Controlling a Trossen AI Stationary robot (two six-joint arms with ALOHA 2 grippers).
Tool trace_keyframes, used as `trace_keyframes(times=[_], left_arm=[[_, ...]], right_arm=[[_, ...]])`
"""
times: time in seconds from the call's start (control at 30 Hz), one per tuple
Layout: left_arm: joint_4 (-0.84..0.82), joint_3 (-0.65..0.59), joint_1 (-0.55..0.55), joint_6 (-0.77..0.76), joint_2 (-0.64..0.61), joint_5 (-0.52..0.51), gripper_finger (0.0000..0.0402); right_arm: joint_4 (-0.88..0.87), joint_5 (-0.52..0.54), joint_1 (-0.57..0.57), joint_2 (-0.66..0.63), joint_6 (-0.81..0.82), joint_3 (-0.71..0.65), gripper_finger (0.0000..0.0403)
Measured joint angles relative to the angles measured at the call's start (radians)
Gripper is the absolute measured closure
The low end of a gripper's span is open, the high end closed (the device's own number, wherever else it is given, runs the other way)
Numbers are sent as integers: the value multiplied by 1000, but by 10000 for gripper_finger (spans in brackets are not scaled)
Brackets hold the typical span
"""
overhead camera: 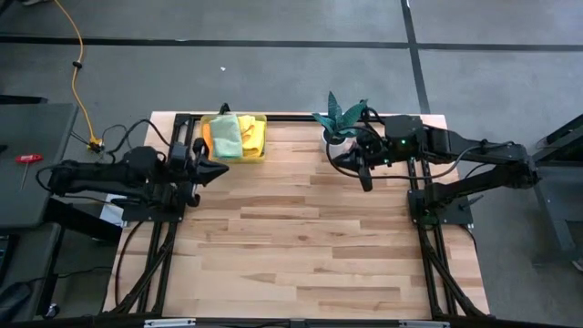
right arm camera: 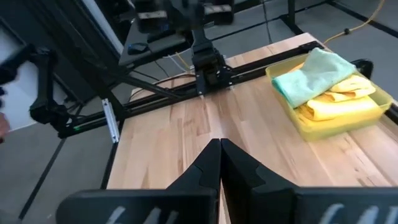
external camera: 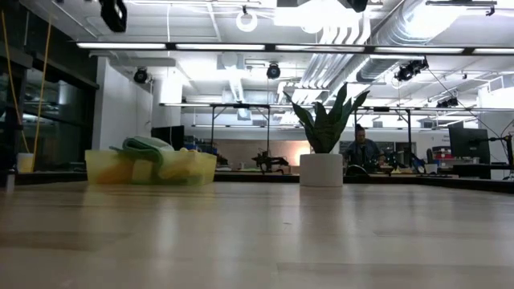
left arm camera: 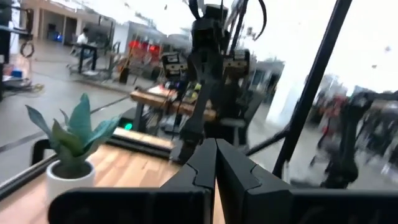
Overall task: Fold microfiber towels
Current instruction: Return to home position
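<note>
Clenched and empty, left end effector [overhead camera: 223, 169]: fingers [left arm camera: 199, 171] pressed flat together in the left wrist view, hanging over the counter [overhead camera: 301, 246] close to its left edge, tip just beside the near side of the bin [overhead camera: 263, 128] and aimed across toward the right. Likewise clenched on nothing, right end effector [overhead camera: 366, 185]: fingers [right arm camera: 239, 168] closed into one wedge in the right wrist view, held above the wood near the far right corner, just beside the plant [overhead camera: 344, 117].

Pale wooden planks across the whole counter, bare through the middle and along the near edge. Dark left arm [overhead camera: 100, 175] stretched in from beyond the left edge; dark right arm [overhead camera: 474, 155] folded in from beyond the right edge.

Translucent yellow bin standing at the far edge, toward the far left corner, well apart from the plant. Spiky green leaves in a white pot [external camera: 321, 170], at the far edge right of the middle.

Inside the bin, folded towels stacked and bunched: light green towel [right arm camera: 314, 74] on top, over the bin's left half as seen from above, rising past the rim in the low view; yellow towel [right arm camera: 342, 102] beneath and beside it, filling the right half; orange towel [overhead camera: 206, 138] showing only as a narrow strip against the left wall. Number of folds in each not readable.
</note>
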Motion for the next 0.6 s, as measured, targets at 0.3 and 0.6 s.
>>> trace_keyframes(times=[0.3,0.6], left_arm=[[294,-344,71,-126,-113,58,402],[224,-463,169,-177,-149,141,402]], right_arm=[[-80,-31,0,0,41,0,403],[-99,-47,0,0,143,0,403]])
